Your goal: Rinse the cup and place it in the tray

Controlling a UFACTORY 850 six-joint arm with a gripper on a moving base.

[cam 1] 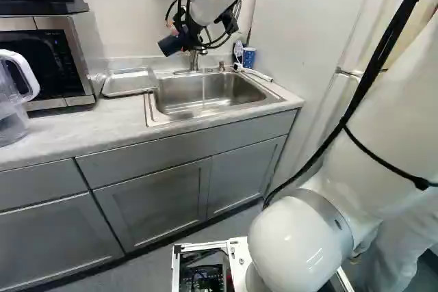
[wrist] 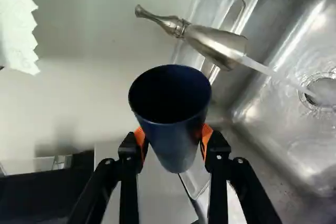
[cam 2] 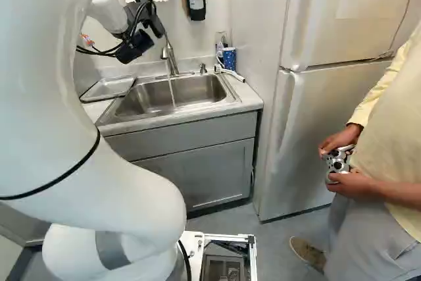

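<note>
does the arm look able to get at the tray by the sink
Likely yes: the jaws hold the cup higher than the counter, and nothing seems to block the tray.

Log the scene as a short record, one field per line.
cup: dark blue, held up, outside the water stream
gripper: closed on the cup, orange pads against its sides
faucet: running into the sink
tray: on the counter, beside the sink
other cup: patterned blue, at the sink's back corner, opposite the tray
</note>
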